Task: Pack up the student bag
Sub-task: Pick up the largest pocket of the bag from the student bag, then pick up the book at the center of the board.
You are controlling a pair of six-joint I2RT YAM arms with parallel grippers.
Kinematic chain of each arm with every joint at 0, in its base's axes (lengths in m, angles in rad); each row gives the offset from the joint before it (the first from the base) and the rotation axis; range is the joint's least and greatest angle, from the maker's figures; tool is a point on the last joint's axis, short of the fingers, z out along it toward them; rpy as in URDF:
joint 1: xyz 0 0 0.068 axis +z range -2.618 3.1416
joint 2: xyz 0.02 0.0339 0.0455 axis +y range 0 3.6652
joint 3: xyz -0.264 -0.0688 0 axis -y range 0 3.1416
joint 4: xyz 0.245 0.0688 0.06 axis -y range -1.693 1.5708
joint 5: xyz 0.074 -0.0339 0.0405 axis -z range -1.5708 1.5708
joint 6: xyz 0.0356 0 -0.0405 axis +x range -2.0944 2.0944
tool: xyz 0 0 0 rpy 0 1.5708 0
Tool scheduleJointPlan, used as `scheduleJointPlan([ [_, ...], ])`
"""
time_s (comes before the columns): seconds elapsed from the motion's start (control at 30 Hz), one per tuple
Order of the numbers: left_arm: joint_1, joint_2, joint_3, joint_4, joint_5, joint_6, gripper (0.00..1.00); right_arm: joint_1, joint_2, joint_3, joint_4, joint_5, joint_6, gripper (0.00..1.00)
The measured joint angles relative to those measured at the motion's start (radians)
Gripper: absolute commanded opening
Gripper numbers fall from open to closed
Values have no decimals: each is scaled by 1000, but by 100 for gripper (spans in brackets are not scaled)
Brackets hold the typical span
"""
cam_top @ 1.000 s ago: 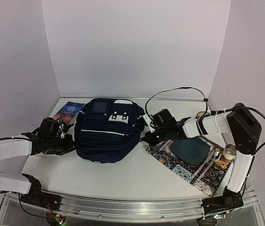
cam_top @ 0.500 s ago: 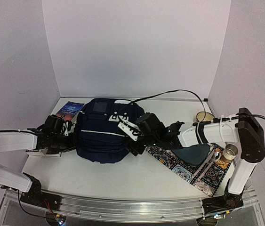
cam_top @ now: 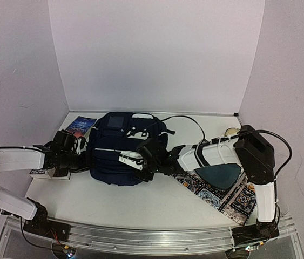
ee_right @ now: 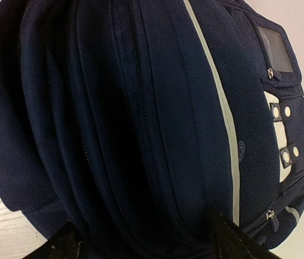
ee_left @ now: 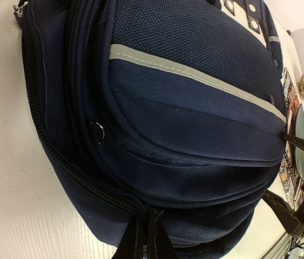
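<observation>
The student bag (cam_top: 120, 148) is a dark navy backpack with a white stripe, lying at the middle of the table. It fills the left wrist view (ee_left: 195, 124) and the right wrist view (ee_right: 141, 118). My left gripper (cam_top: 85, 159) is at the bag's left side. Its fingers (ee_left: 135, 243) are pressed together, pinching the fabric where a side zipper ends. My right gripper (cam_top: 135, 159) reaches across onto the bag's front right. It is open, and its fingertips (ee_right: 227, 237) straddle the bag's bulging folds by the stripe.
A book (cam_top: 79, 128) lies at the back left beside the bag. A patterned mat (cam_top: 216, 191) with a dark teal piece (cam_top: 220, 174) on it lies to the right, under my right arm. A gold-coloured bowl sits at the back right.
My right arm has swung left from the mat onto the bag, and its gripper has stayed open. The left gripper has stayed shut at the bag's side.
</observation>
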Motion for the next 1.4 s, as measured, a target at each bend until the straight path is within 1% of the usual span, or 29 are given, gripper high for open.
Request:
scheduleJointPlan([
  [0.1,0,0,0,0,11,2,5,0,23,20,-1,27,-38,36],
  [0.17,0,0,0,0,17,5,10,0,29,27,-2,46,-60,14],
  [0.23,0,0,0,0,22,9,19,2,30,32,0,60,-76,3],
  [0.27,0,0,1,-1,23,12,23,2,29,34,1,65,-83,0],
  [0.37,-1,0,19,-19,11,31,37,-2,22,35,-2,67,-88,0],
  [0.47,-7,-4,71,-68,-33,51,48,-17,-10,35,-19,57,-72,0],
  [0.6,-7,-14,172,-154,-155,86,61,-52,-81,35,-50,51,-39,0],
  [0.77,-6,-43,271,-263,-356,129,85,-80,-121,60,-69,73,2,0],
  [0.87,-2,-50,300,-330,-481,135,92,-82,-121,72,-75,91,28,0],
  [1.0,20,-37,313,-409,-620,141,93,-81,-121,73,-82,96,58,0],
  [1.1,61,20,339,-454,-683,157,91,-80,-121,73,-83,85,79,0],
  [1.23,140,133,376,-487,-701,184,87,-80,-121,72,-81,65,102,0],
  [1.4,226,273,416,-517,-659,230,81,-80,-121,67,-63,52,111,0],
])
